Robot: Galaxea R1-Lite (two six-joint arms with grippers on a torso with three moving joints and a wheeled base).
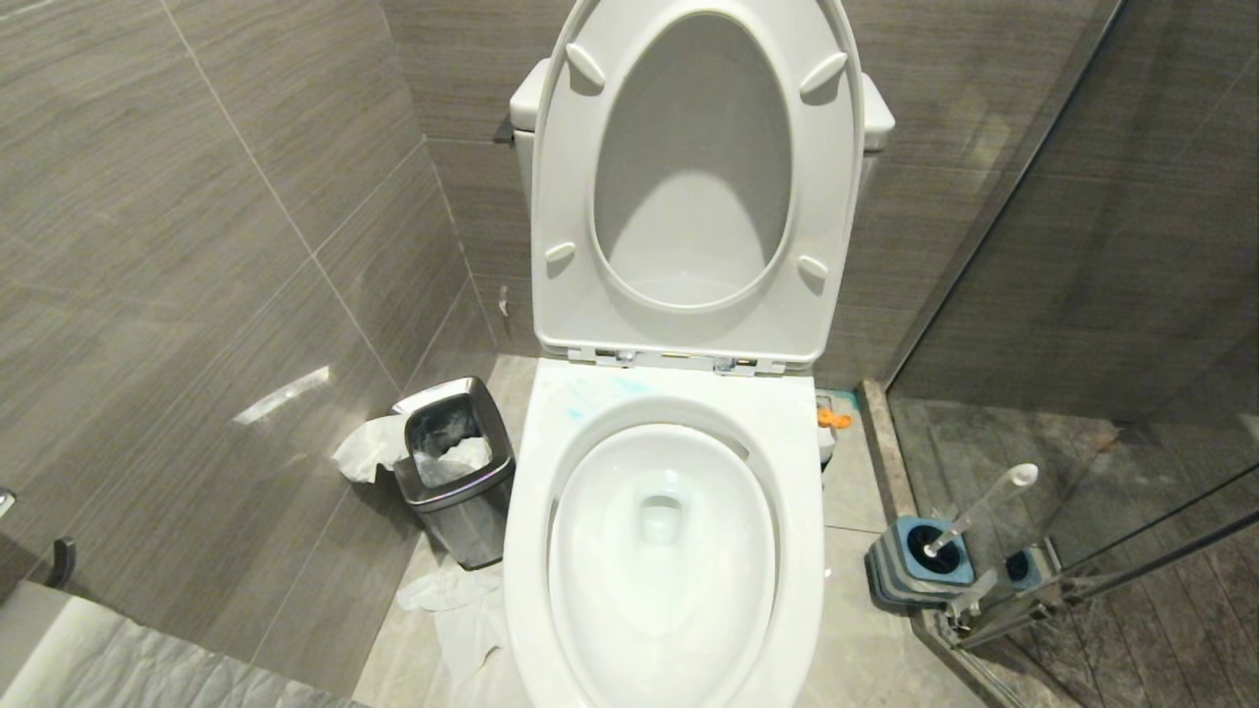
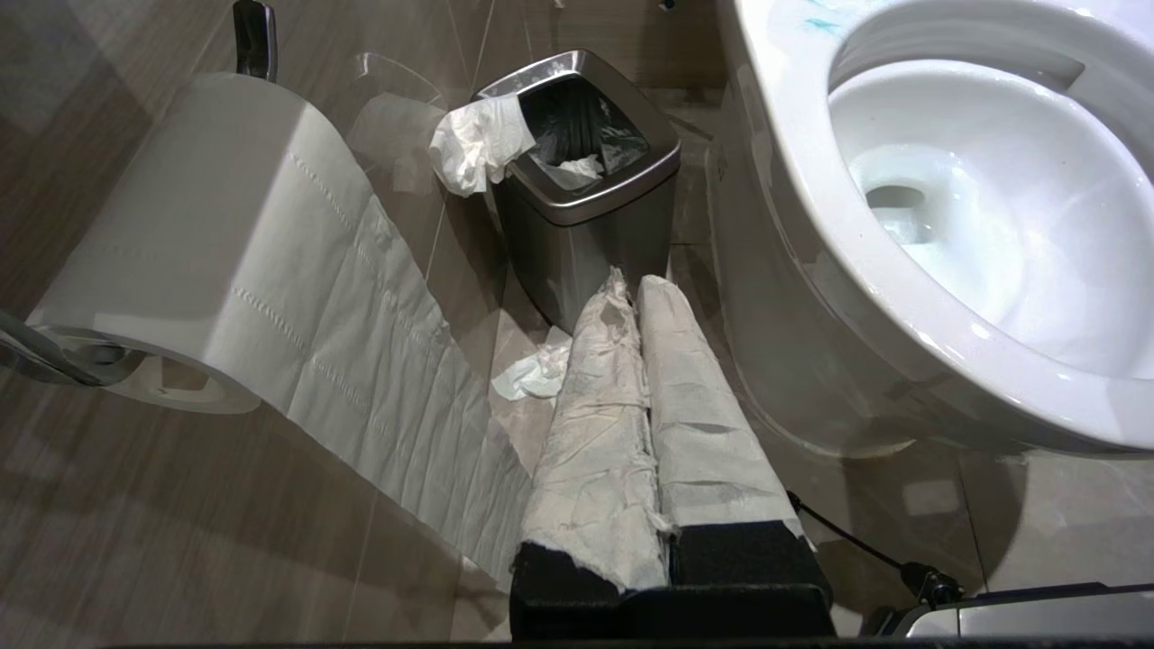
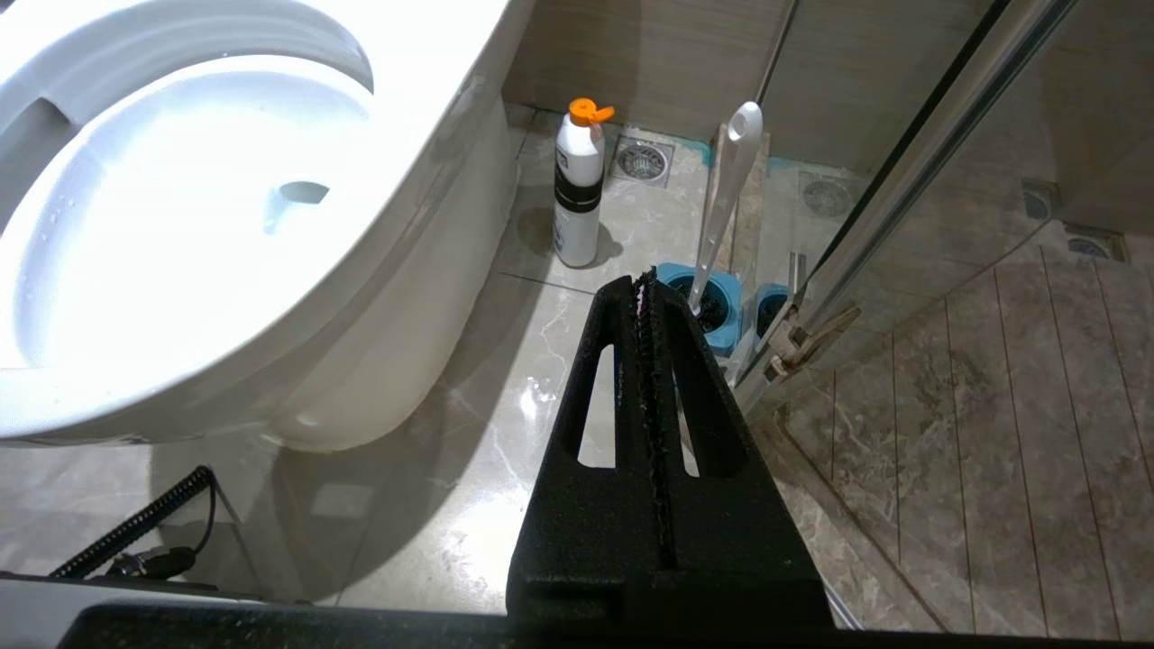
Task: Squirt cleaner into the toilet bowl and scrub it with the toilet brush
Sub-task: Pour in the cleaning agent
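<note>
The toilet bowl [image 1: 802,551] stands in the middle of the head view with its seat and lid raised. Pale turquoise smears of cleaner [image 1: 590,395] mark the back of the rim, and they also show in the left wrist view [image 2: 816,18]. The toilet brush [image 1: 984,503] stands in its blue-grey holder [image 1: 890,570] on the floor right of the bowl. My left gripper [image 2: 635,281] is shut and empty, its fingers wrapped in white paper, low beside the bowl's left side. My right gripper [image 3: 642,279] is shut and empty, pointing towards the toilet brush [image 3: 728,189]. Neither gripper shows in the head view.
A white bottle with an orange cap [image 3: 577,185] stands on the floor between the bowl and the brush holder. A steel waste bin [image 1: 457,472] with tissue over its edge sits left of the bowl, with crumpled tissue [image 1: 452,600] on the floor. A toilet paper roll [image 2: 207,234] hangs at the left. A glass shower door [image 1: 1082,413] closes off the right.
</note>
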